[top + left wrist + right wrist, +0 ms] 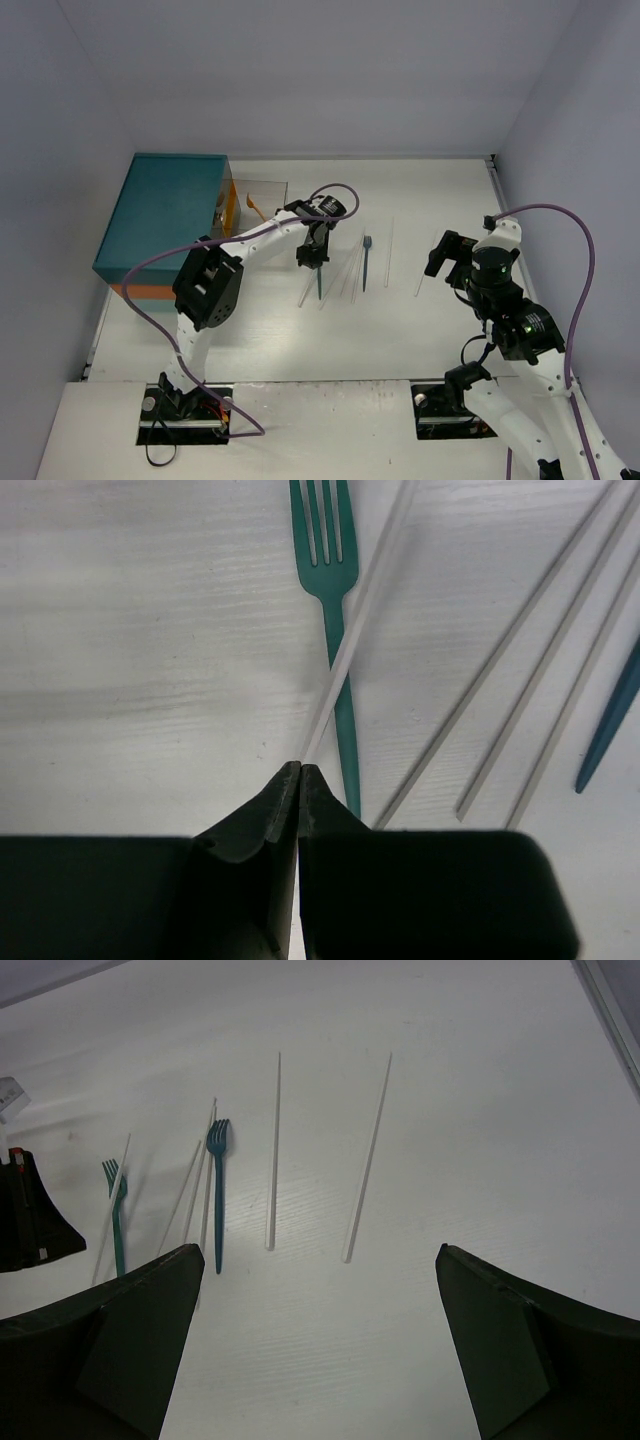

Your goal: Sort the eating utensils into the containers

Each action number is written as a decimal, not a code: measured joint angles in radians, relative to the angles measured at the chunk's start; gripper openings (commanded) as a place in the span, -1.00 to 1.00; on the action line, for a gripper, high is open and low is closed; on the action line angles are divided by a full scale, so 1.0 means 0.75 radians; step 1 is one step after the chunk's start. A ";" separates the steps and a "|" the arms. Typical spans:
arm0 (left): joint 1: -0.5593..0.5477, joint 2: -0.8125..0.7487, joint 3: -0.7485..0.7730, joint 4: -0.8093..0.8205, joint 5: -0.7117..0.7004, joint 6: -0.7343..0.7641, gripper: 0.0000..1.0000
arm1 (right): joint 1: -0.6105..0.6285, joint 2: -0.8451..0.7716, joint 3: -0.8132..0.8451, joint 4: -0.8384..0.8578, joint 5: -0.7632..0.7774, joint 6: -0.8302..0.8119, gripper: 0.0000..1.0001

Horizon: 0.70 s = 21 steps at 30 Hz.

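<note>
Left pincer (300, 772) of mine is shut above a pale chopstick (354, 630) crossing the teal fork (328, 580); next, I judge: open, grasp the chopstick.

No writing, number, brand or sign can be read in any of the three views. Whatever marks there may be are too small or too blurred to make out.
</note>
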 measured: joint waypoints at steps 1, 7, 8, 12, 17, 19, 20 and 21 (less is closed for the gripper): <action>0.000 -0.010 0.001 0.000 -0.001 -0.002 -1.00 | 0.000 0.000 0.000 0.000 0.000 0.000 1.00; -0.018 -0.013 0.071 -0.018 0.006 -0.010 -1.00 | 0.000 0.000 0.000 0.000 0.000 0.001 1.00; -0.026 -0.004 0.102 -0.020 0.013 -0.016 -1.00 | 0.000 0.000 0.000 0.000 0.000 0.001 1.00; -0.060 0.041 0.204 -0.003 0.037 -0.045 -0.90 | 0.000 0.000 0.000 0.001 0.000 0.001 1.00; -0.071 0.064 0.218 -0.003 0.024 -0.073 -0.75 | 0.000 -0.006 0.000 0.000 0.000 0.001 1.00; -0.054 0.065 0.218 -0.006 0.008 -0.083 -0.68 | 0.000 -0.011 0.000 0.000 0.000 0.001 1.00; -0.041 0.065 0.218 -0.006 -0.001 -0.088 -0.67 | 0.000 -0.012 0.000 0.001 0.000 0.001 1.00; -0.026 0.065 0.218 -0.006 -0.009 -0.092 -0.67 | 0.000 -0.012 0.000 0.001 0.000 0.001 1.00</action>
